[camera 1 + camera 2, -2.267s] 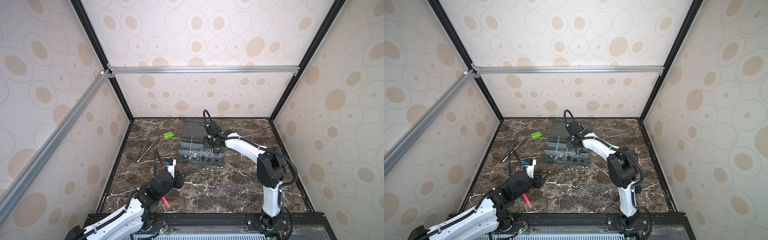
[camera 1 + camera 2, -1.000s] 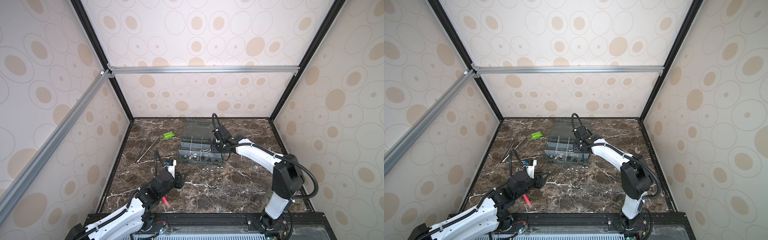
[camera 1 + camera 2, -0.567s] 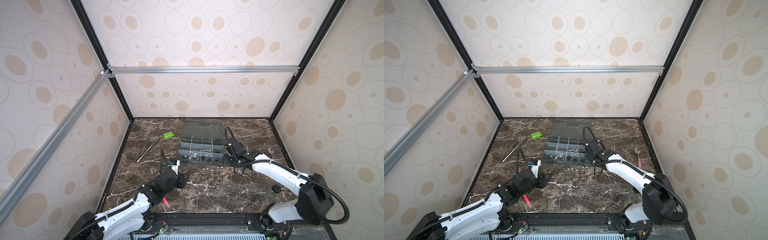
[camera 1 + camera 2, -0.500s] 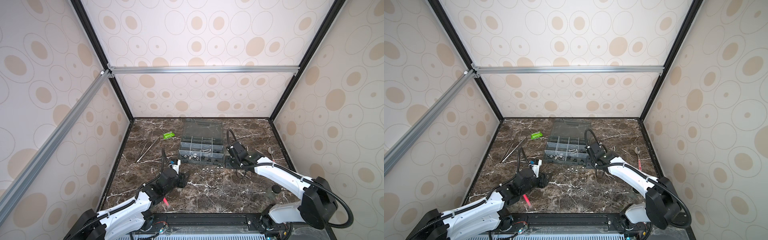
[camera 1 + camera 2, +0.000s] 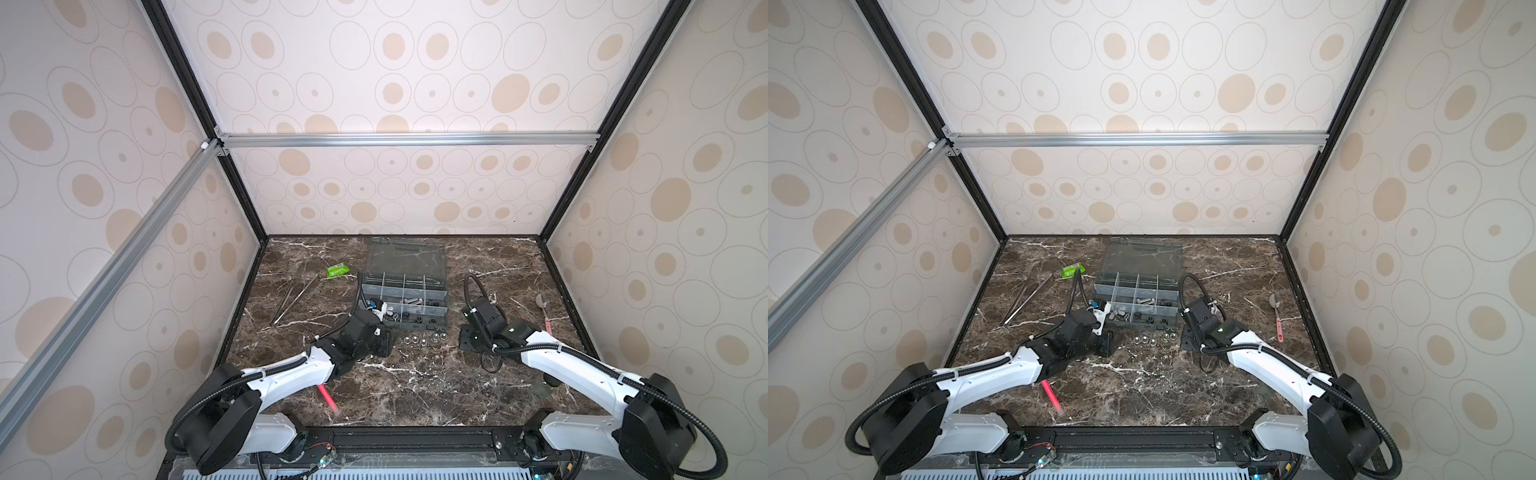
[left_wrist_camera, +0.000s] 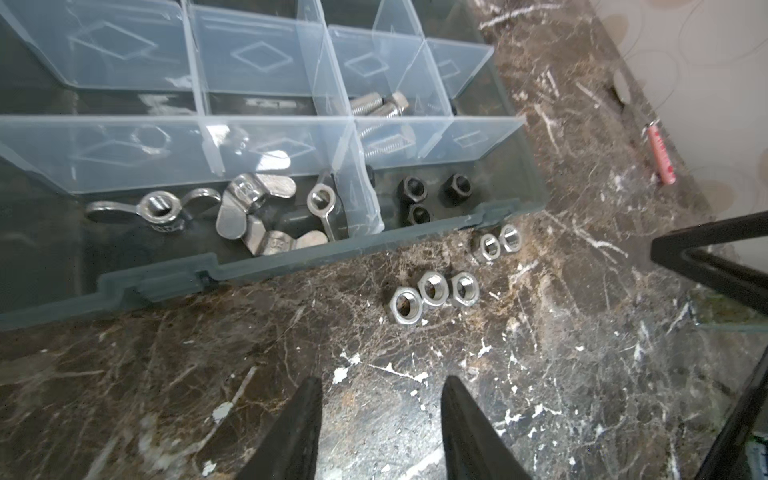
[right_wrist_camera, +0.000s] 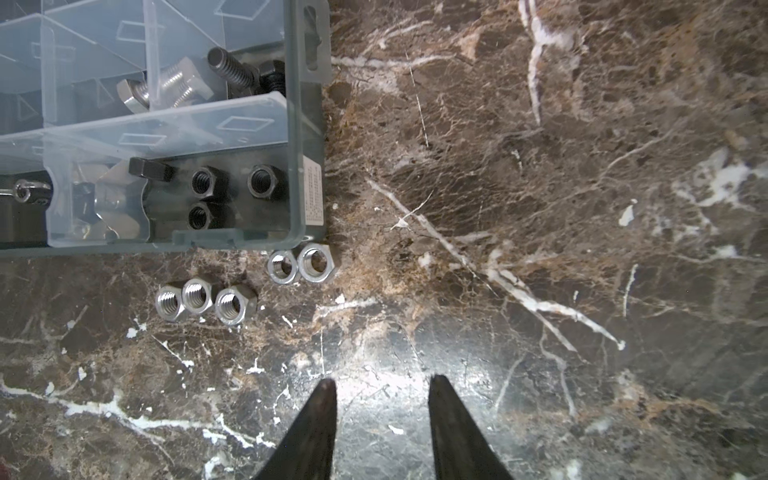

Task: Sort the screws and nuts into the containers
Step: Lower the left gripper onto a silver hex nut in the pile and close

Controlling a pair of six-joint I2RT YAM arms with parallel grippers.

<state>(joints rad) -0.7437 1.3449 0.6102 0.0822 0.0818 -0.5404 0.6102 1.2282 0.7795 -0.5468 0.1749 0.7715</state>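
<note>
Marble table (image 5: 415, 386): containers (image 6: 124, 149) hold nuts (image 6: 245, 196), screws (image 6: 376, 107).

Silver nuts (image 6: 433, 287); brown, white-veined tabletop (image 6: 540, 374); pink pen (image 5: 327, 398).

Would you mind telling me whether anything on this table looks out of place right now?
Yes: five silver nuts lie loose on the table outside the front wall of the box, three in a row and two beside them, while the black nuts already sit in a corner compartment.
</note>
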